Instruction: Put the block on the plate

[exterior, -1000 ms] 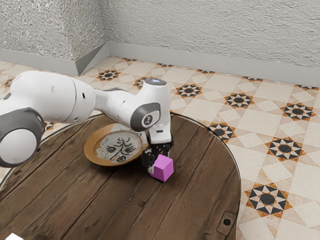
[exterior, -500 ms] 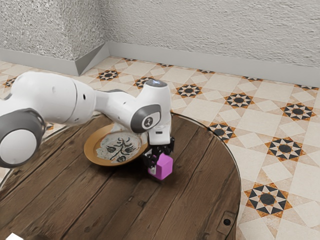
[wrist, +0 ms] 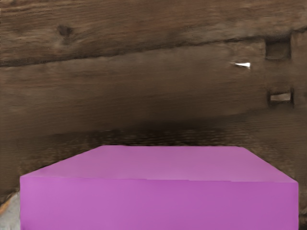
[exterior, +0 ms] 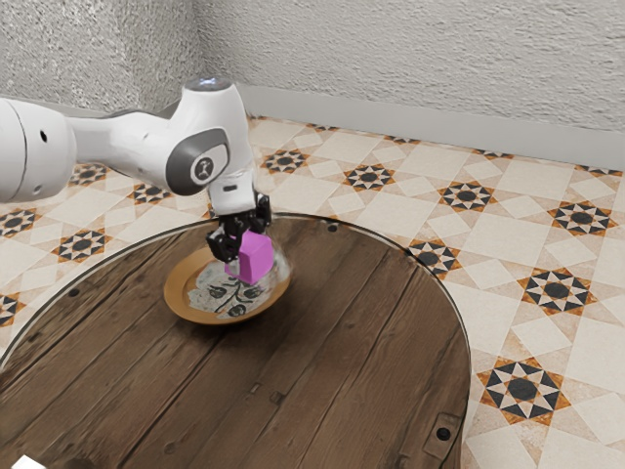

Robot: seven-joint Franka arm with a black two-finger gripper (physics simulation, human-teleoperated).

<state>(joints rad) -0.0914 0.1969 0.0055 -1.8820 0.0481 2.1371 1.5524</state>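
In the exterior view my black gripper (exterior: 242, 244) is shut on the pink-purple block (exterior: 256, 258), holding it raised and slightly tilted. The block overlaps the far part of the plate (exterior: 178, 295), an orange-rimmed dish with a dark plant pattern on a pale centre; it appears to hang above it. Large at the lower edge of the wrist view is the block (wrist: 158, 203), with a bit of the plate (wrist: 10, 215) beside it. The exact gap between block and plate cannot be told.
The plate rests on a round, dark wooden table (exterior: 322, 391) with a metal-edged rim. Patterned floor tiles surround it, and a pale textured wall stands behind. A small white object (exterior: 27, 462) is at the exterior view's lower left corner.
Held by my gripper, the block has risen off the table and moved toward the exterior view's left, from beside the plate to over it. The plate has stayed put.
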